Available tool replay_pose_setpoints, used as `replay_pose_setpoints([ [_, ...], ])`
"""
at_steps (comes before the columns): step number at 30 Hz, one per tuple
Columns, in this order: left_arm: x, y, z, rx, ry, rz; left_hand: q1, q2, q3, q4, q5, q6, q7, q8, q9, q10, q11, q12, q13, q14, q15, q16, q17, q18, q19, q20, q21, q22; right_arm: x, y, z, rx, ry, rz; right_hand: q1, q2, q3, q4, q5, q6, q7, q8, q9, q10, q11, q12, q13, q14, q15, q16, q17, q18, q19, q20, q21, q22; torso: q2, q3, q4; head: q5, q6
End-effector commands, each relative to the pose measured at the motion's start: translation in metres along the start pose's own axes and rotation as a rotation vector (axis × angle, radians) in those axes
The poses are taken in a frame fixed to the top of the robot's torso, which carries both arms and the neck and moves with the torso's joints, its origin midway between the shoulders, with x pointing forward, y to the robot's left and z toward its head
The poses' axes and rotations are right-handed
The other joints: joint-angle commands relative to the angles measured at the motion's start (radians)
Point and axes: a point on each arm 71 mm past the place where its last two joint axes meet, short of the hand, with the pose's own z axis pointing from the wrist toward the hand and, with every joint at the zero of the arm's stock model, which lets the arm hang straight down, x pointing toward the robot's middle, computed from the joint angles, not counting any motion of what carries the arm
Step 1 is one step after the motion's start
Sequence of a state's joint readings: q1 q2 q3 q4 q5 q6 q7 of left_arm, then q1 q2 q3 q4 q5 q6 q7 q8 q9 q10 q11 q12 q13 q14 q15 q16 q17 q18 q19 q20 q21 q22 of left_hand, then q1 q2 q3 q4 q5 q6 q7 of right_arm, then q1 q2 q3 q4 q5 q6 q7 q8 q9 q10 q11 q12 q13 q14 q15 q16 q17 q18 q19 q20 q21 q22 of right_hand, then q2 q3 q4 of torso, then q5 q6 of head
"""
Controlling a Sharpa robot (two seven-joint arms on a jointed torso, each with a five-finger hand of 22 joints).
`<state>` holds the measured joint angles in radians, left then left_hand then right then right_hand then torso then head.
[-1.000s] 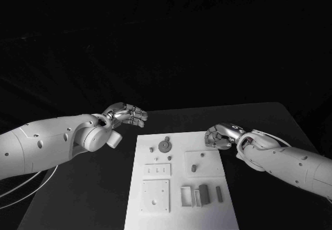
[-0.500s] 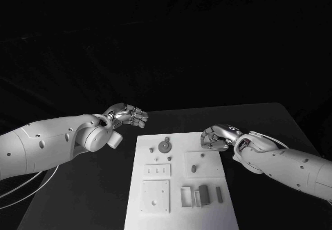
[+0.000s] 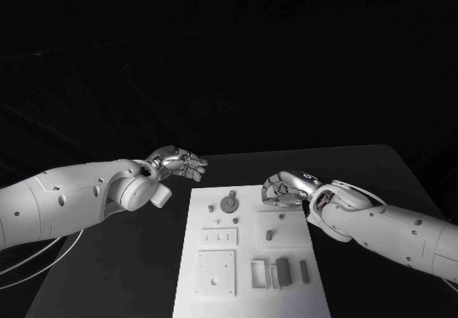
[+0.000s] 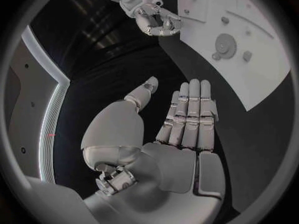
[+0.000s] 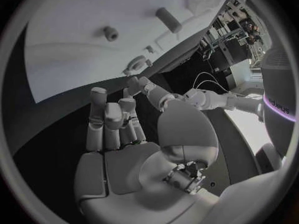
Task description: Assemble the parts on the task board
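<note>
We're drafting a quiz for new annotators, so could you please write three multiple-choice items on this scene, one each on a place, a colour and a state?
1. Where is the right hand?
A. over the board's far right part
B. off the table
C. at the board's near edge

2. What colour is the board?
A. black
B. white
C. red

3. What does the left hand hold?
A. the gear
B. a peg
C. nothing

Key: 1 A, the head view shows it there; 2 B, a white plate on black; 3 C, its wrist view shows a bare palm.

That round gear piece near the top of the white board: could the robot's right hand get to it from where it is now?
Probably yes. The right hand hovers over the task board, empty, close beside the gear, with nothing between them.
</note>
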<state>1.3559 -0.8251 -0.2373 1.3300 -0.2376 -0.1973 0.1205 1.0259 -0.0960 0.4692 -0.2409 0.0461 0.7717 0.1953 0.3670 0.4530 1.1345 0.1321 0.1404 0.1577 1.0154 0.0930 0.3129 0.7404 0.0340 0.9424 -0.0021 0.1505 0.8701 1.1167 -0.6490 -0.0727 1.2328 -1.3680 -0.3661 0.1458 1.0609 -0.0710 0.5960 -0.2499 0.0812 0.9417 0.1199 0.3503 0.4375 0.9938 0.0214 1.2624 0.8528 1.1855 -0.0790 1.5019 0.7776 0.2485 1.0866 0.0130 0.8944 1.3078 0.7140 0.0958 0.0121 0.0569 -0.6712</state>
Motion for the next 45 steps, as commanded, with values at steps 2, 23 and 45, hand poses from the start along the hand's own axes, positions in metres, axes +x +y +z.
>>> replay_pose_setpoints([
  [2, 0.009, 0.005, 0.0, -0.108, 0.027, 0.077, -0.064, -0.001, -0.034, 0.03, 0.001, 0.018, -0.004, 0.003, 0.003, 0.02, -0.008, 0.011, 0.01, 0.021, -0.005, 0.013, 0.013, 0.02, 0.017, -0.006, 0.011, 0.006, 0.007, 0.015, 0.007, 0.043, 0.051, 0.039, -0.007, 0.004, 0.001, 0.007, 0.0, 0.009, 0.005, 0.004, 0.001, 0.003, -0.007, 0.005, -0.002, -0.001, -0.008, 0.006, -0.001, 0.013, 0.0, -0.008, 0.003, 0.019, 0.0, 0.0006, -0.0005, 0.001, 0.002],
  [23, 0.077, 0.004, 0.0, -0.309, 0.252, 0.294, -0.208, 0.022, -0.157, 0.01, 0.003, 0.114, -0.045, 0.01, 0.011, 0.088, -0.053, 0.048, 0.093, 0.08, -0.051, 0.058, 0.124, 0.022, 0.082, -0.052, 0.039, 0.039, 0.017, 0.08, 0.036, 0.065, 0.053, 0.068, -0.015, -0.006, -0.002, 0.004, 0.0, 0.005, 0.006, 0.0, 0.001, -0.002, -0.006, 0.005, -0.004, -0.002, -0.008, 0.003, -0.003, 0.013, -0.001, -0.008, 0.001, 0.018, 0.002, 0.0024, 0.0007, 0.005, 0.003],
  [45, 0.085, 0.002, 0.002, -0.33, 0.241, 0.352, -0.25, 0.037, -0.158, -0.002, 0.003, 0.139, -0.052, -0.002, 0.004, 0.096, -0.057, 0.046, 0.121, 0.092, -0.056, 0.048, 0.152, 0.02, 0.093, -0.058, 0.038, 0.047, 0.02, 0.101, 0.041, 0.021, 0.068, 0.066, -0.018, -0.011, -0.002, 0.004, 0.0, 0.009, 0.005, 0.0, 0.003, -0.001, -0.007, 0.007, -0.004, 0.0, -0.009, 0.005, -0.003, 0.013, 0.003, -0.01, 0.003, 0.018, 0.002, 0.0033, 0.0007, 0.005, 0.001],
])
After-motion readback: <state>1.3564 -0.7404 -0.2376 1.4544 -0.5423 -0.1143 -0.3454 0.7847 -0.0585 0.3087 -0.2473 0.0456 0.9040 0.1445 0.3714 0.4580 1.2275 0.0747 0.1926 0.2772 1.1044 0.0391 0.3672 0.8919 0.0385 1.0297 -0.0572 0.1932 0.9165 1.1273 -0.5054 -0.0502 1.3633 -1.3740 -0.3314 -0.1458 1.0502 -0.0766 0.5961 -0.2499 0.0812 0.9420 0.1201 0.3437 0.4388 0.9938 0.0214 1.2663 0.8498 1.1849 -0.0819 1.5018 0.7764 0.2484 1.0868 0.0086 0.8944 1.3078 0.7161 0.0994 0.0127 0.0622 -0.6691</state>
